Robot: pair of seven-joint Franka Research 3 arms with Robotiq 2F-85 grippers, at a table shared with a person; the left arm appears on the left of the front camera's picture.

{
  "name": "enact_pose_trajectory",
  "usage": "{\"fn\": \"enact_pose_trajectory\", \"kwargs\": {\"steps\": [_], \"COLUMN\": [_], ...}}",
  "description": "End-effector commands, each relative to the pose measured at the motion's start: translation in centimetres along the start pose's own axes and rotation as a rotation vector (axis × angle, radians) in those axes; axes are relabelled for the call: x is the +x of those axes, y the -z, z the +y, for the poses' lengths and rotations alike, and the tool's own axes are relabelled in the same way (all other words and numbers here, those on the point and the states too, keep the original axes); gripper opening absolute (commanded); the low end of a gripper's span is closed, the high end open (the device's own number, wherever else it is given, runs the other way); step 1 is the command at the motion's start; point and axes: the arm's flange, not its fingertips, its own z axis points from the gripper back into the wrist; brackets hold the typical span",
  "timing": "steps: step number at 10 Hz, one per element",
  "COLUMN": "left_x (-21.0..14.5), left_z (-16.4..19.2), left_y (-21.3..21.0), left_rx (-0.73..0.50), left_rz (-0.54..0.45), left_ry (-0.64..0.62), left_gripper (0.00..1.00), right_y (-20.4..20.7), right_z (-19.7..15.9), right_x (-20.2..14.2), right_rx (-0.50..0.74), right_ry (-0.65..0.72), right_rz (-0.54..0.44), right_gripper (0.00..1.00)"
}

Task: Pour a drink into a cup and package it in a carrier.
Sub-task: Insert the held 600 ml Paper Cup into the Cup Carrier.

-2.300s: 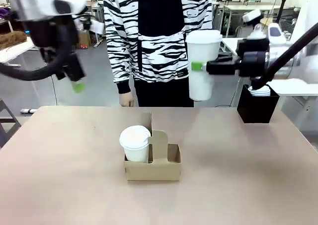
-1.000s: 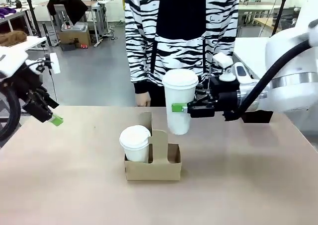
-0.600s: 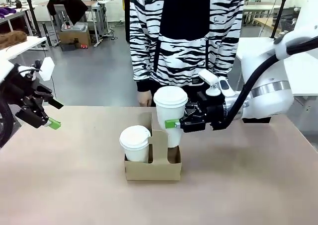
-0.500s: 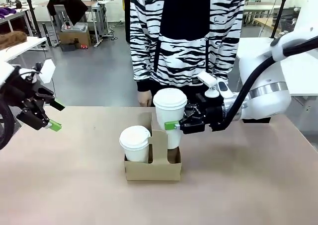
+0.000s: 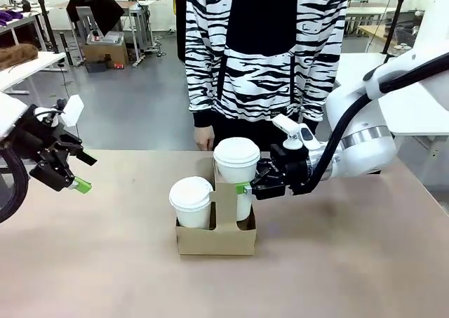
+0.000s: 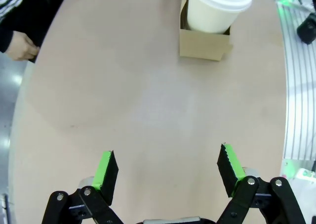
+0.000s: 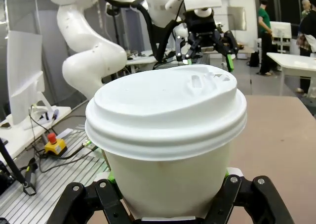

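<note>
One table (image 5: pixel 365 262), one carrier (image 5: pixel 215 239), two lidded cups. The right tool (image 5: pixel 247 188) is clamped on the taller cup (image 5: pixel 236 167), just entering the carrier's right compartment; the second cup (image 5: pixel 191 202) sits left. The left tool (image 6: pixel 168 172) hangs spread, empty.

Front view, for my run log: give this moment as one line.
right gripper: shut on cup, lowering into carrier | left gripper: open, idle | other cup: in carrier

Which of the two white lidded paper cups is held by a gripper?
The taller-standing white lidded paper cup, at the brown cardboard carrier's right compartment, gripped by the right gripper; the other cup sits free.
</note>
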Motion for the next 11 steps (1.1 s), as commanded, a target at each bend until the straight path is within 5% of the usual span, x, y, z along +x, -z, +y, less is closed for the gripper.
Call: {"fn": "enact_pose_trajectory", "kwargs": {"steps": [1,11], "left_x": [0.0,0.0], "left_z": [0.0,0.0], "left_y": [-0.3,-0.3], "left_rx": [0.004,0.004], "left_rz": [-0.021,-0.021], "left_ry": [0.031,0.031], "left_gripper": [1.0,1.0], "right_y": [-0.1,-0.6], "right_z": [-0.8,-2.4], "right_x": [-1.1,-6.8], "right_rx": [0.048,0.144], "right_ry": [-0.004,0.057], "right_rz": [0.007,0.047], "right_gripper": [0.75,0.75]}}
